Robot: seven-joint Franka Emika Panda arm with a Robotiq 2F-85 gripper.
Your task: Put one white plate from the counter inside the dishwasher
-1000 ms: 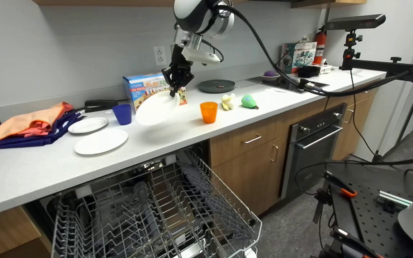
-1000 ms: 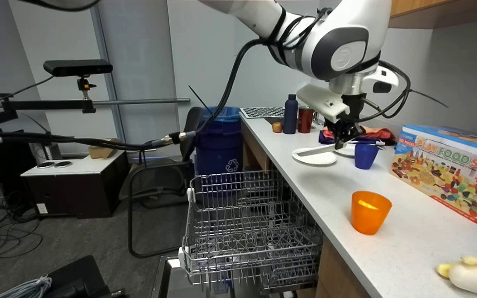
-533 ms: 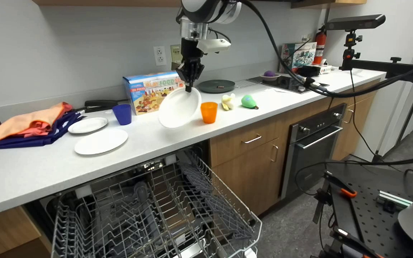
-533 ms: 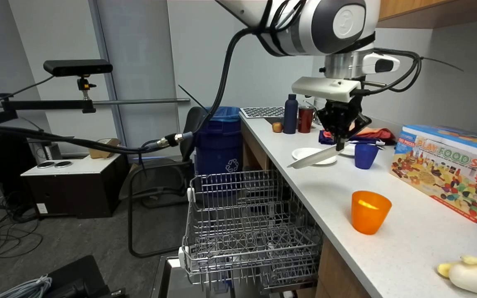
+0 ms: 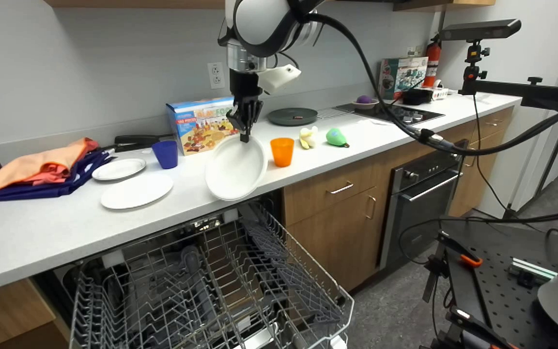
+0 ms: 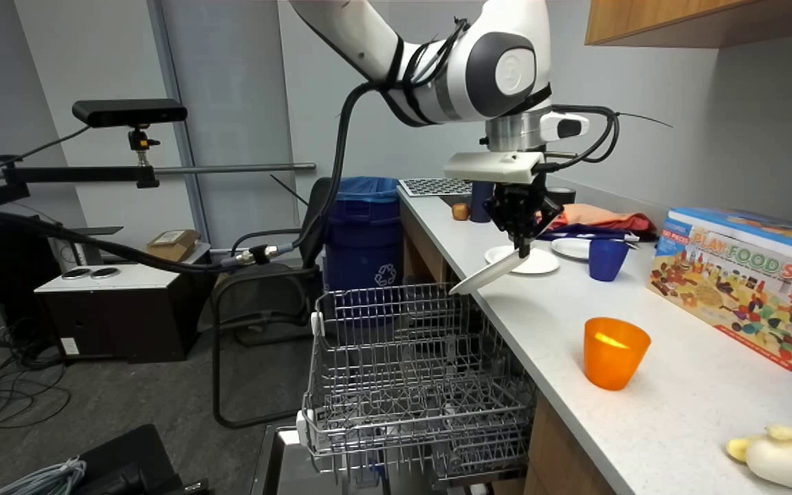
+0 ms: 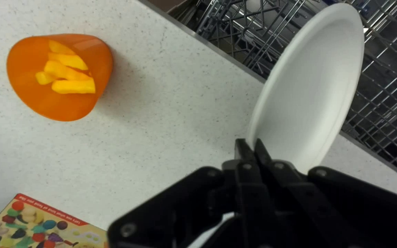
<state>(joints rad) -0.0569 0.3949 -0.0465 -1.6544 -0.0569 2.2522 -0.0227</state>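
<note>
A round white plate (image 5: 236, 167) hangs steeply tilted from my gripper (image 5: 245, 138). In the wrist view the fingertips (image 7: 241, 146) are shut on the rim of this plate (image 7: 308, 89), one on each side. In an exterior view the plate's (image 6: 484, 276) low edge reaches past the front edge of the counter (image 6: 540, 330). The dishwasher is open below, with its wire rack (image 5: 308, 254) pulled out. The plate is above the rack and apart from it. Two other white plates (image 5: 137, 192) (image 5: 119, 169) lie on the counter.
An orange cup (image 5: 282, 151) holding yellow pieces stands near the plate. A play food box (image 6: 746, 282) and a blue cup (image 6: 607, 260) stand on the counter. Cloths (image 5: 41, 169) lie beyond the plates. A wooden cabinet (image 6: 705, 24) hangs overhead.
My gripper has carried the plate across the counter toward its front edge, near the dishwasher. The plate hangs more steeply than one second ago. The rack has not moved.
</note>
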